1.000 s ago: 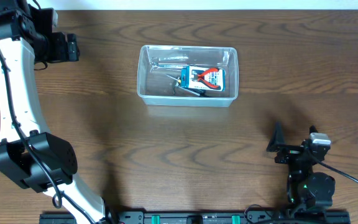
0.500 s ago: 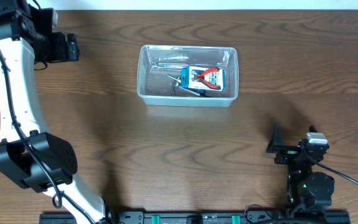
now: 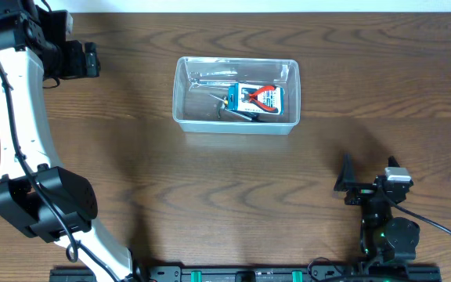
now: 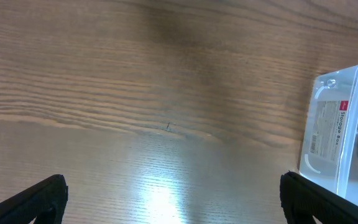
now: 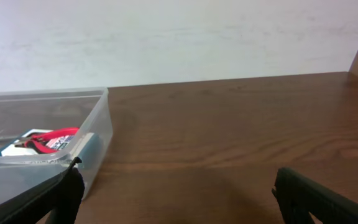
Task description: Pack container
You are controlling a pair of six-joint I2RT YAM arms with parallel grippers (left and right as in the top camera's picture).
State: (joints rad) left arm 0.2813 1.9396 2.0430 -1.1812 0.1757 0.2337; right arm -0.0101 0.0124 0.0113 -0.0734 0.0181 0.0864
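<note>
Both left fingers (image 4: 42, 198) and right fingers (image 5: 309, 193) spread wide, empty, dark wood-grain table (image 3: 210, 188), clear container (image 3: 236, 125), white wall (image 5: 166, 37)

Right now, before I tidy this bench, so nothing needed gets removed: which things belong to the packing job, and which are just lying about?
Job in hand:
- container
- inside it, blue-and-white packet with red-handled pliers and silvery metal pieces
- left gripper and right gripper, both open and empty, away from the container

Lying about:
- only the wooden table itself, as work surface
</note>
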